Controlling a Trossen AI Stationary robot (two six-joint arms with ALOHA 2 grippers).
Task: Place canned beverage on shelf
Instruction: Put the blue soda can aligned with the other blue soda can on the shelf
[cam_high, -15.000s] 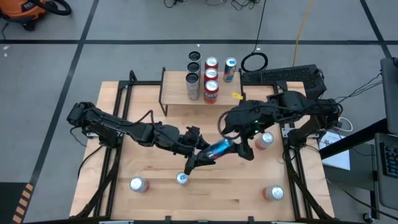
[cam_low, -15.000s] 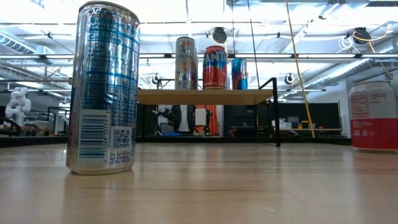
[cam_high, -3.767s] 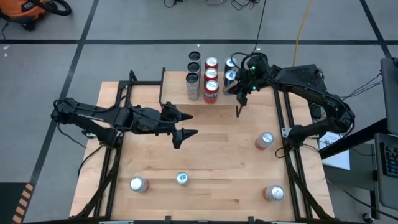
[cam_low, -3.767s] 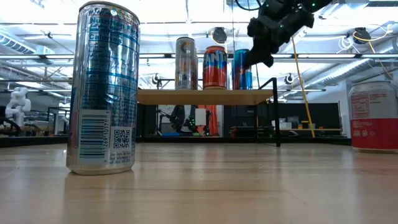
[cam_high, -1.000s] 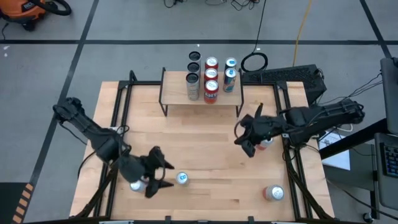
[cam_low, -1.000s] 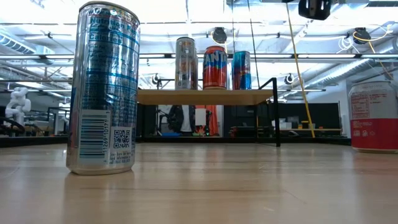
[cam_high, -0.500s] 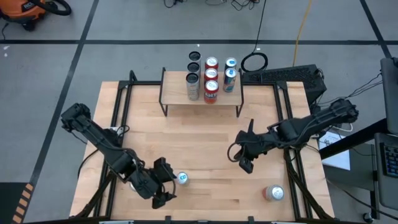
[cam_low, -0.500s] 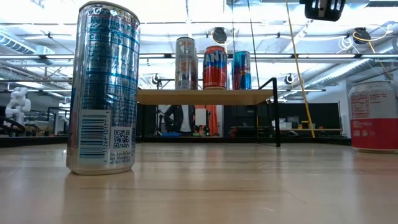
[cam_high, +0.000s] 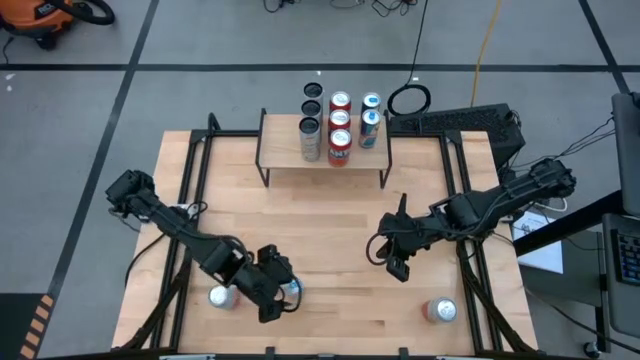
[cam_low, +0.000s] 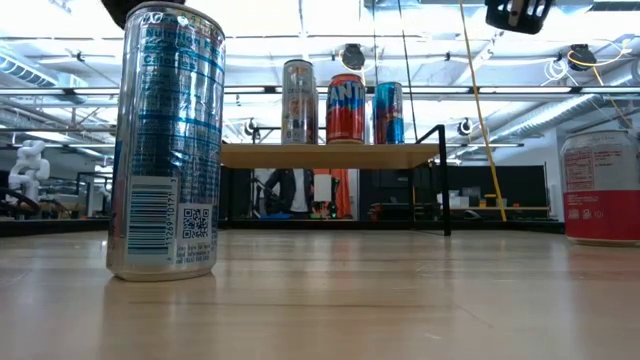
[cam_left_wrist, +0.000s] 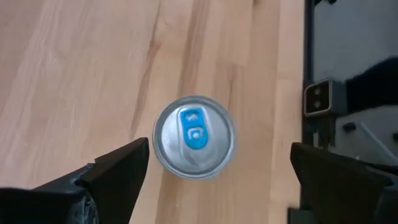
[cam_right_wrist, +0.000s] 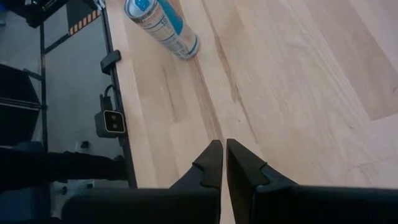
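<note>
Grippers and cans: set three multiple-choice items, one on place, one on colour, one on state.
1. The left gripper is:
A. over a can far from the shelf
B. on the shelf
C. beyond the shelf

2. That can's tab is:
A. red
B. blue
C. gold

3. The right gripper is:
A. open
B. shut on a can
C. shut, empty

Answers:
1. A, the high view shows it over the can.
2. B, the left wrist view shows a blue tab.
3. C, its fingers meet with nothing between them.
</note>
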